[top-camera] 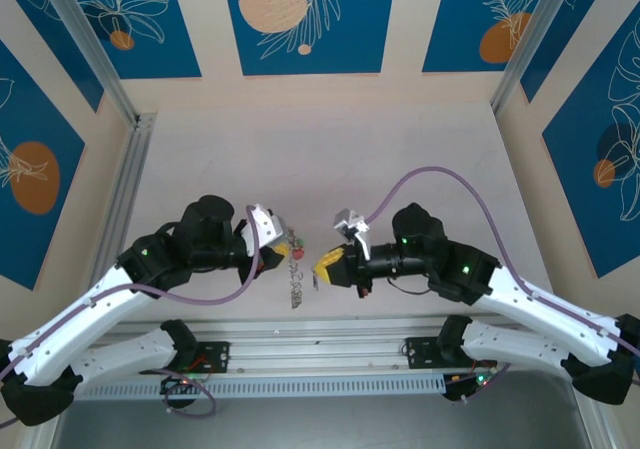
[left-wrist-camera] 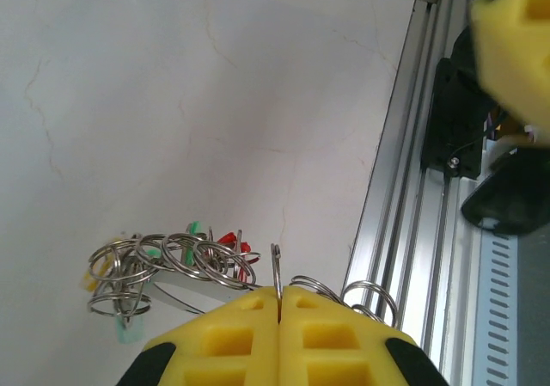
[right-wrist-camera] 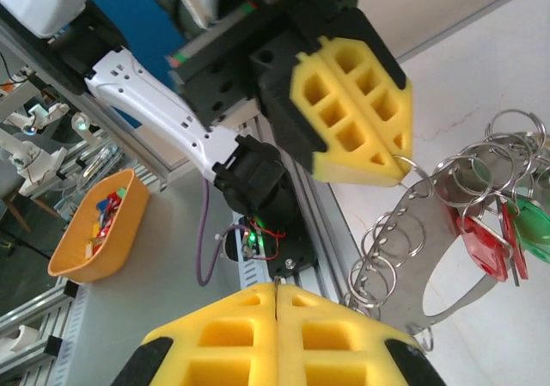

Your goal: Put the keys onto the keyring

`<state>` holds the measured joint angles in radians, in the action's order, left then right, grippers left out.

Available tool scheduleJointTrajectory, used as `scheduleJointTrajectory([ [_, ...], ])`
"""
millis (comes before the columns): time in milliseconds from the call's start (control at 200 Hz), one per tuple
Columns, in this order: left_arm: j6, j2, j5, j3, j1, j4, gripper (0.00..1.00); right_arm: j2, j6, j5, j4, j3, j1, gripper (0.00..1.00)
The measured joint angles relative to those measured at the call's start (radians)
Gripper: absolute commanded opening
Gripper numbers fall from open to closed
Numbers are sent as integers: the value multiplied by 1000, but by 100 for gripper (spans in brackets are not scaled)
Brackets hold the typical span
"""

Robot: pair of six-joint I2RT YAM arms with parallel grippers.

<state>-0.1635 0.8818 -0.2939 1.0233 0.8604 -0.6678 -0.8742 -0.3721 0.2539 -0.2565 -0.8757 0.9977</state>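
While both arms meet over the pale worktop [top-camera: 330, 159], the left gripper [right-wrist-camera: 400, 173] is clamped on a small ring of the keyring [right-wrist-camera: 404, 223] (held near the front rail). The right gripper [right-wrist-camera: 277, 287] is pressed closed beside it. Red and green keys [right-wrist-camera: 481, 244] dangle from the keyring, any markings too small to read.

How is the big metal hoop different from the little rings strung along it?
The keyring is a single wide, flat band bent into a large hoop; the small rings are many thin wire loops, far smaller. The keyring is held by one small ring in the shut left gripper; the other small rings dangle loose from the keyring's rim. Some small rings carry the red key and the green key. Both are shiny silver metal.
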Motion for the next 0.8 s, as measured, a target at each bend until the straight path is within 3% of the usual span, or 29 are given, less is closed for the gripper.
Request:
scheduleJointTrajectory([
  [340,-43,32,28,36,87,-3,0,-136,-3,11,65,-41,-15,0],
  [800,-58,35,51,36,103,-13,0,-152,-19,15,70,-44,-42,0],
])
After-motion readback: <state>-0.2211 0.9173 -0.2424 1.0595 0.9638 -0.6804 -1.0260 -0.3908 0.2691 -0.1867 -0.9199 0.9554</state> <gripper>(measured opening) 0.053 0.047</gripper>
